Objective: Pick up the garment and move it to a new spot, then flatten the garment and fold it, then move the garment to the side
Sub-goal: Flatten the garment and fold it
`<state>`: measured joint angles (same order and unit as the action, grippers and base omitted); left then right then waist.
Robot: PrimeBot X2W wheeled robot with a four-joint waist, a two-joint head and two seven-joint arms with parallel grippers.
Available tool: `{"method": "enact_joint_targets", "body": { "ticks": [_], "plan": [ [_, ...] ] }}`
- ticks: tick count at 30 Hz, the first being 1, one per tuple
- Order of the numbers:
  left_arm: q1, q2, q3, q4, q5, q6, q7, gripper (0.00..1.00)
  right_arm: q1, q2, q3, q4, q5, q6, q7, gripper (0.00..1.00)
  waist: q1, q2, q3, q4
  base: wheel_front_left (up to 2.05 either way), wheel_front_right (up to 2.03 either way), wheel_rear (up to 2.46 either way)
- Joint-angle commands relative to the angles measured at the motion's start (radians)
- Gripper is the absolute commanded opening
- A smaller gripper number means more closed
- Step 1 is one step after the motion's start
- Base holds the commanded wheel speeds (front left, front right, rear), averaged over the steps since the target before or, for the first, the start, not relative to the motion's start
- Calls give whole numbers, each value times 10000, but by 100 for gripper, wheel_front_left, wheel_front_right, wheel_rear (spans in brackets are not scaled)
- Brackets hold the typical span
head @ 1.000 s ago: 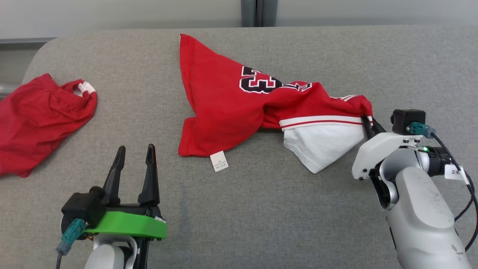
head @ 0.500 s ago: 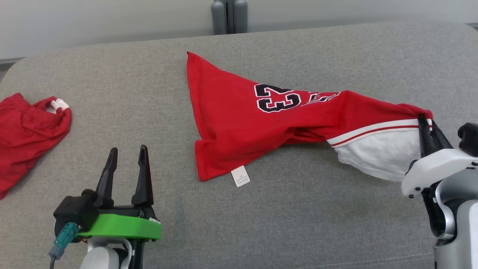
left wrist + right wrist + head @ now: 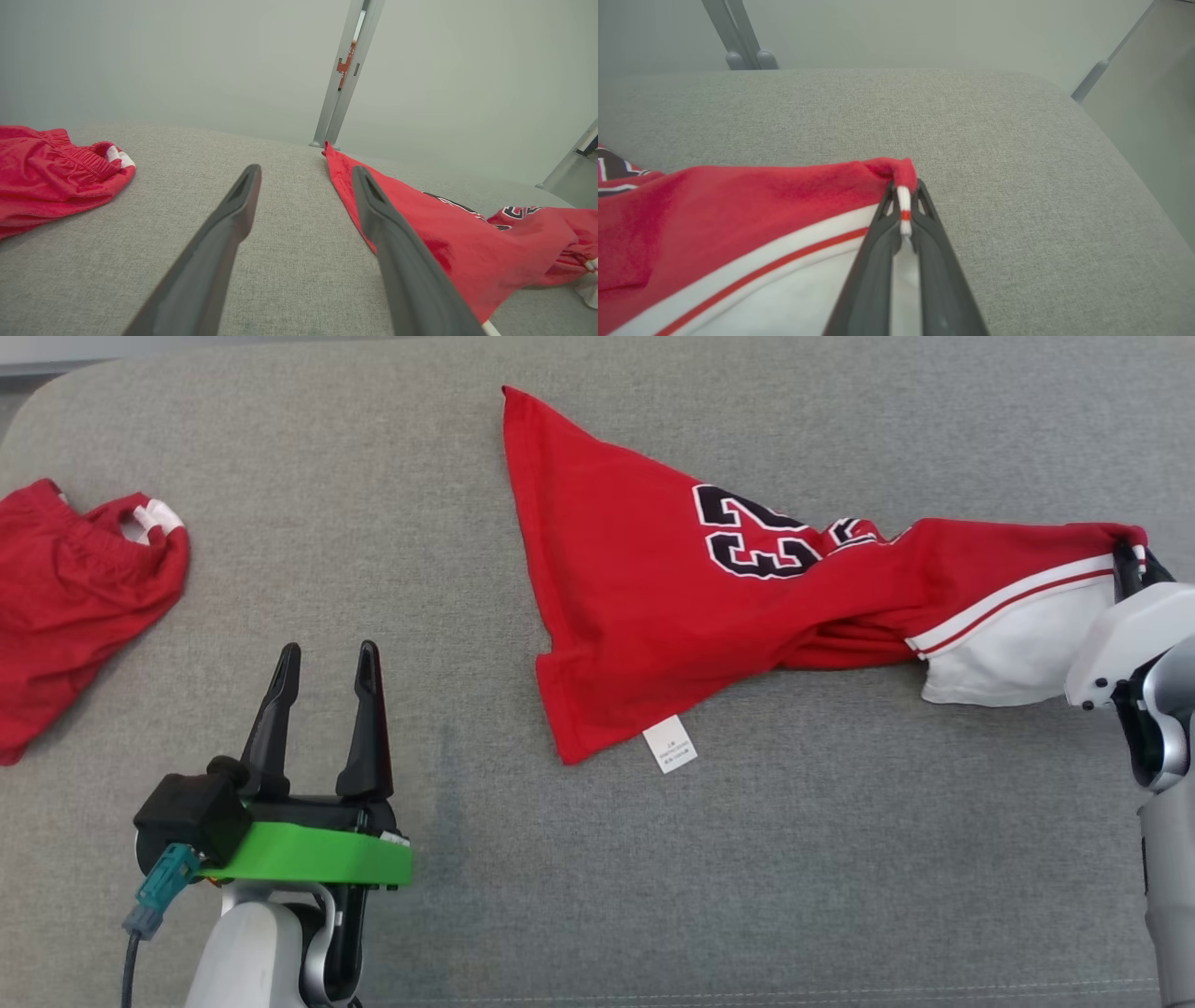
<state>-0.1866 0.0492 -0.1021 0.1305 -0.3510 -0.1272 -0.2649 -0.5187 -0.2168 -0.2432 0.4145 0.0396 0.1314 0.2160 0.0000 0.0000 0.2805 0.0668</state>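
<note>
right gripper [image 3: 1134, 560] sits at the far right edge of head view, fingers pressed together and clamped on the end of the garment [image 3: 672, 607]. Right wrist view confirms it: a red fold plus a white/red striped trim edge is pinched between the two tips. The garment is a red jersey on the grey padded surface [image 3: 747, 877], centre to right in head view, drawn out toward that grip. Its far corner points at the back edge of the surface. Its near corner lies lower, with a white care label [image 3: 669, 745] sticking out just beside it, flat on the surface. The body narrows and bunches into a twisted band toward the held end. The dark number print [image 3: 752, 537] with white outline is partly creased under, so the digits aren't fully readable. A white panel [image 3: 1013, 649] bordered by a red stripe sits below the held end. Can't tell whether that end is lifted clear of the surface. left gripper [image 3: 322, 658] is at lower left of head view, fingers apart with nothing between them, over bare surface and well apart from the garment. In left wrist view the jersey's edge runs behind the right-hand finger, not touching it as far as I can see. The red shorts [image 3: 75, 597], with elastic waistband and a small white tag, lie crumpled at the far left of the surface, well apart from the jersey and both grippers. A grey metal post [image 3: 345, 74] stands behind the back edge in left wrist view.
</note>
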Motion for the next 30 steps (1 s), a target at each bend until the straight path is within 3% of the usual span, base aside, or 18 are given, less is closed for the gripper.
{"method": "enact_joint_targets", "body": {
  "ticks": [1, 3, 8, 14, 30],
  "plan": [
    [-202, 24, 16, -58, 59, -32, 10, 100, -295, -120, -92, 379, -151, -12, -133, 0, 0, 0, 400, 424, 0, 0, 0],
    [-237, 24, 30, -94, 22, -35, 10, 100, -590, -142, -239, 920, -220, -12, -318, 100, 0, 0, 462, 519, 0, 0, 0],
    [-223, 24, 131, -117, -47, -38, 10, 100, -998, -110, -496, 1412, -524, -12, -1281, 100, 0, 0, 387, 550, 0, 0, 0],
    [123, 24, 311, -18, -83, -40, 10, 100, -477, 80, -171, 990, -426, -12, -2599, 100, 0, 0, -134, 255, 0, 0, 0],
    [1198, 26, 601, 246, 79, -42, 10, 100, 3538, 1164, 1014, -2486, 624, -12, -3372, 100, 0, 0, -1621, -682, 0, 0, 0]
  ]
}}
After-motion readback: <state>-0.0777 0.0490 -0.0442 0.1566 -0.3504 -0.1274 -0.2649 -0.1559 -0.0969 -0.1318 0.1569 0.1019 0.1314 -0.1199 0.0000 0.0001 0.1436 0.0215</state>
